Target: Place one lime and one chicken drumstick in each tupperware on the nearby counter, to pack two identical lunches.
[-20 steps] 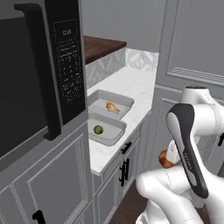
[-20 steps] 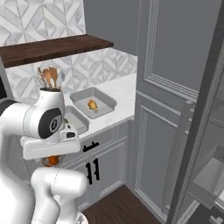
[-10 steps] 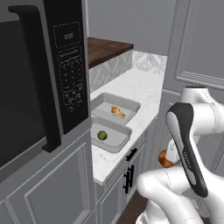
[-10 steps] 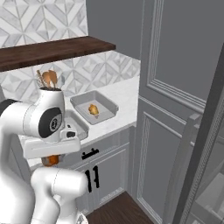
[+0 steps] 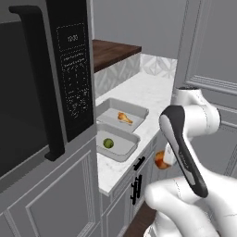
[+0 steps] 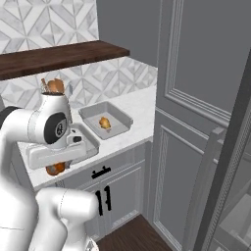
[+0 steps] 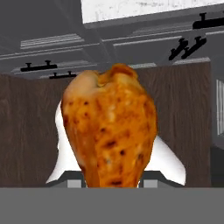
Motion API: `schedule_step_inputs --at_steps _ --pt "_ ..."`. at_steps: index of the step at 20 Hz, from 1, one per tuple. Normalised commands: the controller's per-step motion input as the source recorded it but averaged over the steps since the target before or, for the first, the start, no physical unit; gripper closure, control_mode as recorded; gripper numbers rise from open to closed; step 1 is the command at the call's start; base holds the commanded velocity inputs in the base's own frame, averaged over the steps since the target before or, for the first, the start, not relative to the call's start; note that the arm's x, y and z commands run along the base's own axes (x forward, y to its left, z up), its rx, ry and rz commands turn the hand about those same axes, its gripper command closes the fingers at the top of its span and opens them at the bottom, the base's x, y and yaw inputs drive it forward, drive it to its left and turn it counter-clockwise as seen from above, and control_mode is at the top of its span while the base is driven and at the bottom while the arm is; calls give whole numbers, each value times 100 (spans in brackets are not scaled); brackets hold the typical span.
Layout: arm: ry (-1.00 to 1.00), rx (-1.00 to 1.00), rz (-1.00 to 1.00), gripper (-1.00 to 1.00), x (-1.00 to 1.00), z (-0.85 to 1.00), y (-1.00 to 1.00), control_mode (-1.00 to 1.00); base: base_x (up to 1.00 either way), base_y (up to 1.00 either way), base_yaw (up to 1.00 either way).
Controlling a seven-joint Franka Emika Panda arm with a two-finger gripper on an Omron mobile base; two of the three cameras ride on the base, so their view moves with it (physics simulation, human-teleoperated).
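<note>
The gripper (image 7: 113, 183) is clamped tight on a roasted chicken drumstick (image 7: 109, 131), which looms large in the hand view, fat end at 12 o'clock, browned skin speckled dark, with grey cabinet fronts and black bar handles (image 7: 187, 47) behind it. In the left base view that same drumstick peeks out orange beside the white arm (image 5: 185, 139), hanging low in front of the cabinet face, off the counter's edge. On the white marble counter (image 5: 157, 90) sit the two tupperware trays, side by side with a narrow gap between them. The near tray (image 5: 115, 143), at about 9 o'clock from the arm's elbow, carries a single lime (image 5: 108, 143). The far tray (image 5: 121, 114), just beyond it toward 11 o'clock, carries a second drumstick (image 5: 123, 117). From the right base view, the far tray shows its drumstick at centre, and the held one glows orange under the arm. A black microwave (image 5: 69, 78) stands at 9 o'clock; a dark wooden shelf (image 6: 59, 55) runs above the patterned backsplash (image 6: 98, 81).
</note>
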Motion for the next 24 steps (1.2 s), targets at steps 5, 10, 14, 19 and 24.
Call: schedule_step_inputs --at_steps 5,10,14,19,24 --pt "-1 3 7 100 74 -1 6 -100 0 0 0" --pt "-4 17 0 100 98 0 8 -100 0 0 0" --pt "-7 12 0 100 100 -5 42 -100 0 0 0" --pt "-2 1 -1 100 100 -27 56 -100 0 0 0" --pt "-1 0 0 100 96 -59 40 -100 0 0 0"
